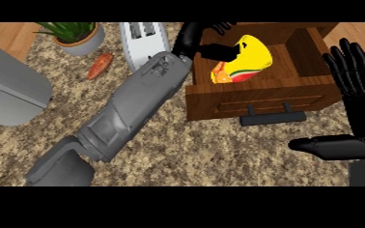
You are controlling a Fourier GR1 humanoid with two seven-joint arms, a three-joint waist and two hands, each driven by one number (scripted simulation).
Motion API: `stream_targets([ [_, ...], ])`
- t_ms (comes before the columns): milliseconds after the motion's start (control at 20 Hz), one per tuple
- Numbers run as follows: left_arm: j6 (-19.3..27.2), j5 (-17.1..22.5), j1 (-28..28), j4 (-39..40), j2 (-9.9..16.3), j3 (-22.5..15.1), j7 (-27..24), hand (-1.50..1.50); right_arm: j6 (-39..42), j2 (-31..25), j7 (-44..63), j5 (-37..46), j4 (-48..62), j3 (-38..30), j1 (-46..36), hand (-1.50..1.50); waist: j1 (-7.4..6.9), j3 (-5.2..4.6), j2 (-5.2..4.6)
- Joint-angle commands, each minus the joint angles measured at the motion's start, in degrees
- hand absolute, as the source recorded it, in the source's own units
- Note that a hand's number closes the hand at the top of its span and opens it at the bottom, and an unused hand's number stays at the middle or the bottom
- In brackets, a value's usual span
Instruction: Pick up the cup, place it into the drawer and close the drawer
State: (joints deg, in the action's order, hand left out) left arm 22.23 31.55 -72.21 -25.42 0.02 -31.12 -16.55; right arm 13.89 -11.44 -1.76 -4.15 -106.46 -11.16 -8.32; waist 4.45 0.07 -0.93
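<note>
The yellow cup [248,58], with red, green and orange markings, lies tilted on its side inside the open wooden drawer [257,99]. My left hand [203,41] reaches in from the lower left and curls round the cup's upper left side, the thumb lying across it. The drawer stands pulled out, its dark handle [273,117] facing me. My right hand [348,75] rests open at the right edge, fingers up, just right of the drawer and touching nothing.
A white toaster [146,38] stands just left of the drawer, partly behind my left forearm. A sweet potato and a potted plant [75,36] sit further left. A grey rounded object [20,92] fills the left edge.
</note>
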Motion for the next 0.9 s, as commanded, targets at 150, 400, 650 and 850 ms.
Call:
stream_targets([
  [150, 6.1, 1.2, 0.5, -0.9, 0.0, -8.9, 3.7, -1.50, 1.2, -0.7, -1.8, -0.6, 2.1, -0.6, -0.8, -1.50, 0.57, 0.03, -0.12],
  [400, 8.9, 4.4, 1.3, -4.2, 0.0, -8.4, -1.2, -1.50, 2.6, 0.3, 0.0, -4.2, 0.5, 0.0, -0.7, -1.50, 0.53, -0.02, 0.02],
  [650, 7.5, 6.7, 1.8, -6.5, 0.0, -6.1, -7.2, -1.50, 9.0, -1.0, 0.7, -13.8, -2.4, -1.6, 3.1, 1.50, -0.62, -0.03, 0.40],
  [850, 8.4, 8.2, 0.7, -6.7, 0.0, -4.7, -7.1, -1.50, 8.3, -2.4, 3.7, -9.6, -5.6, 1.4, 1.2, 1.50, -1.96, -0.06, 0.58],
])
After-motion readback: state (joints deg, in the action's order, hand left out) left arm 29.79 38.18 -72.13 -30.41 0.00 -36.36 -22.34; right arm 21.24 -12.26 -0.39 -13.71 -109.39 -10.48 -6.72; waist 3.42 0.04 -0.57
